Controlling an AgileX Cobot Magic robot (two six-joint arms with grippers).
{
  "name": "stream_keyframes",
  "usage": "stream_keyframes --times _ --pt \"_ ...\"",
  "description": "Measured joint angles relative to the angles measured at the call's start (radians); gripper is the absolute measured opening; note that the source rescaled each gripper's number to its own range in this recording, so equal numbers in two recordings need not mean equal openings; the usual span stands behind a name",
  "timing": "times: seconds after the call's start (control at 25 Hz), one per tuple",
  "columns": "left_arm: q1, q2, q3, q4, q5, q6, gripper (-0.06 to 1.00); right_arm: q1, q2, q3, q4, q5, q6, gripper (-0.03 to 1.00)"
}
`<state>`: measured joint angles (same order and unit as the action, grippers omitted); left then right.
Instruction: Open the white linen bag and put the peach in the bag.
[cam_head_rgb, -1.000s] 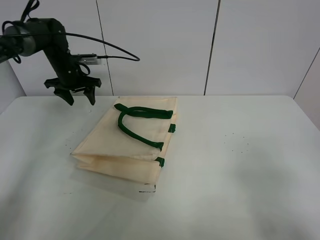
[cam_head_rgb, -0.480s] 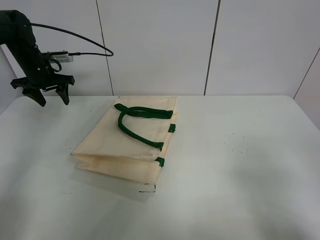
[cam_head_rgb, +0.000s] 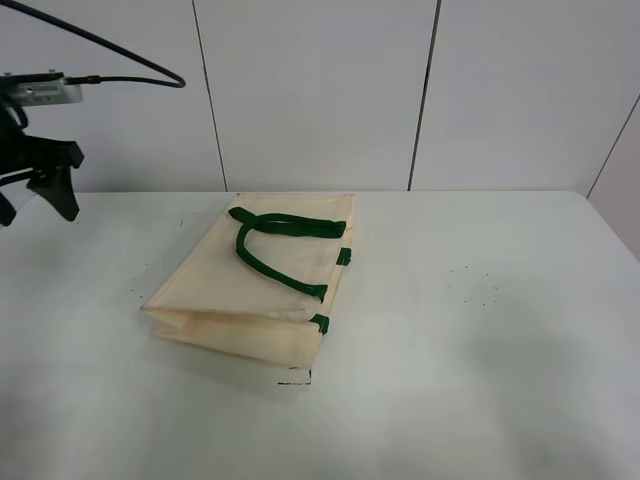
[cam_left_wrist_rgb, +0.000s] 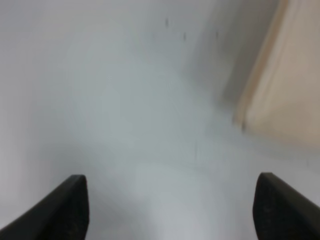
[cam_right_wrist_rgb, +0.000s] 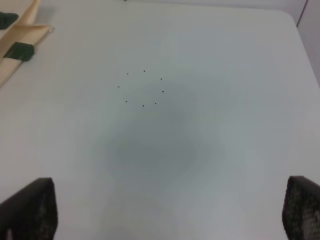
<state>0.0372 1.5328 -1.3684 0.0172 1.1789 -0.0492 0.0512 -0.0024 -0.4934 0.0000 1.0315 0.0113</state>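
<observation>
The white linen bag (cam_head_rgb: 252, 289) lies flat and folded on the white table (cam_head_rgb: 480, 330), a little toward nine o'clock from the table's middle in the high view. Its dark green strap handles (cam_head_rgb: 275, 243) rest looped on top of the fabric, and small green tabs (cam_head_rgb: 343, 256) sit along the edge facing three o'clock. The bag's mouth looks closed. No peach shows in any view.

The left gripper (cam_head_rgb: 30, 195) hangs at the nine o'clock edge of the high view, above the far corner of the table and well apart from the bag. Its dark fingers (cam_head_rgb: 62, 190) stand spread, and in the left wrist view (cam_left_wrist_rgb: 170, 210) the two tips sit far apart with only bare table between them, a blurred corner of the bag (cam_left_wrist_rgb: 280, 85) off to one side. It holds nothing.

The right gripper (cam_right_wrist_rgb: 170, 215) appears only in its own wrist view: fingertips (cam_right_wrist_rgb: 30, 207) wide apart, empty, over bare table with a ring of tiny dark specks (cam_right_wrist_rgb: 142, 87), one bag corner with a green tab (cam_right_wrist_rgb: 17, 50) at the frame's edge
</observation>
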Motion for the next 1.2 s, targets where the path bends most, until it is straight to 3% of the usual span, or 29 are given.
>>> stream_keyframes --times 0.36,0.64,0.76,1.2 --pt "0.0 -0.505 0.491 -0.002 -0.003 0.049 1.0 0.0 0.0 0.0 0.0 0.0 0.0 1.0" --pt "0.0 -0.908 0.797 -0.004 -0.092 0.083 1.0 0.0 0.0 0.0 0.0 0.0 0.0 1.0" --pt "0.0 -1.066 0.863 -0.017 -0.109 0.091 1.0 0.0 0.0 0.0 0.0 0.0 0.0 1.0" --pt "0.0 -1.418 0.874 -0.022 -0.122 0.094 1.0 0.0 0.0 0.0 0.0 0.0 0.0 1.0"
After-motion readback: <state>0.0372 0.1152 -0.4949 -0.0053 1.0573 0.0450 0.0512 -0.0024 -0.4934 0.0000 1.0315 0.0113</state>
